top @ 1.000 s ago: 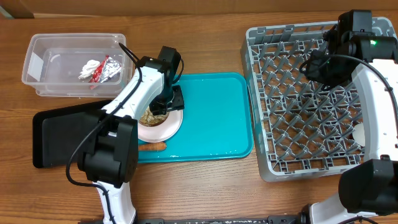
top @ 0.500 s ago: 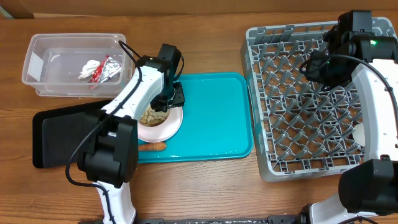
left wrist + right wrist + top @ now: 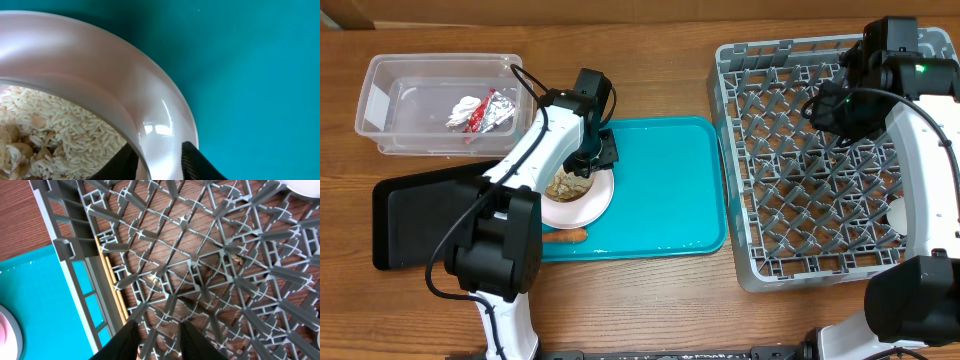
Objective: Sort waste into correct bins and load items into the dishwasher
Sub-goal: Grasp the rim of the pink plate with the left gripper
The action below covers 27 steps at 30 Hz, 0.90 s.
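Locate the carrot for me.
In the overhead view, the carrot lies on the teal tray's near left corner, just robot-side of the pink dish.

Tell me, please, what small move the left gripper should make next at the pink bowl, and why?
Probably close on the pink bowl's rim and lift it slightly off the teal tray. The left gripper has its fingers on both sides of the rim, not yet closed on it, and rice scraps are inside, not yet emptied.
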Tool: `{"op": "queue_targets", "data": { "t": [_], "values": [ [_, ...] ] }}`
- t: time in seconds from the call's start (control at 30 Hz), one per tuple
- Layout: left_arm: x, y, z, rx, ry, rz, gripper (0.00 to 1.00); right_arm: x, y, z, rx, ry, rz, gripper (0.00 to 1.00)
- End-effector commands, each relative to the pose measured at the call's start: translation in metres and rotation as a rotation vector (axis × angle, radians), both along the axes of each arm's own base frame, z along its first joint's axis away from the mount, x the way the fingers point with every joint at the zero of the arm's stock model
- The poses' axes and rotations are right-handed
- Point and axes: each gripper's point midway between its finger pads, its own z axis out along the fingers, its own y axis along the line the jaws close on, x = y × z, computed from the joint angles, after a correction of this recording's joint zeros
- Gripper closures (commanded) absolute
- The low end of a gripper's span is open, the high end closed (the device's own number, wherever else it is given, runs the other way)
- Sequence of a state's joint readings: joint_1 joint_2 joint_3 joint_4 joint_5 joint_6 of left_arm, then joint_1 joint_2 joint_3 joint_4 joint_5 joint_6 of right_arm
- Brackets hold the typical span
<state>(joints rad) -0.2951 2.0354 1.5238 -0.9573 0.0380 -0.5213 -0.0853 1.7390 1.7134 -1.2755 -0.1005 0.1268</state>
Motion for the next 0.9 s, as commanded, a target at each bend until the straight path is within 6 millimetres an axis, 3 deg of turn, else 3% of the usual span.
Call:
{"op": "queue_targets", "data": {
  "t": [0.0,0.3,0.47,0.6,0.73,0.87],
  "values": [
    [0.003,-0.007,0.003,-0.015,-0.005,-0.011,0.73,0.001,-0.001,0.011,0.003,-0.030,-0.002,0.70],
    [-0.004,-0.005,0.002,-0.006,0.025,-0.011,0.96,-0.001,-0.001,0.010,0.004,-0.024,-0.002,0.69],
    [-0.012,0.002,0.004,0.023,0.059,-0.007,0.96,-0.001,0.000,0.010,0.004,-0.022,-0.001,0.70],
    [-0.010,0.005,0.022,0.042,0.054,-0.003,0.96,-0.002,0.000,0.010,0.003,-0.018,0.001,0.69],
    [-0.003,0.012,0.056,0.068,0.000,0.004,0.96,-0.002,-0.001,0.010,0.002,-0.018,0.001,0.70],
    [-0.009,0.022,0.082,0.056,-0.020,0.034,0.96,-0.002,-0.001,0.010,-0.006,-0.019,0.022,0.70]
  ]
}}
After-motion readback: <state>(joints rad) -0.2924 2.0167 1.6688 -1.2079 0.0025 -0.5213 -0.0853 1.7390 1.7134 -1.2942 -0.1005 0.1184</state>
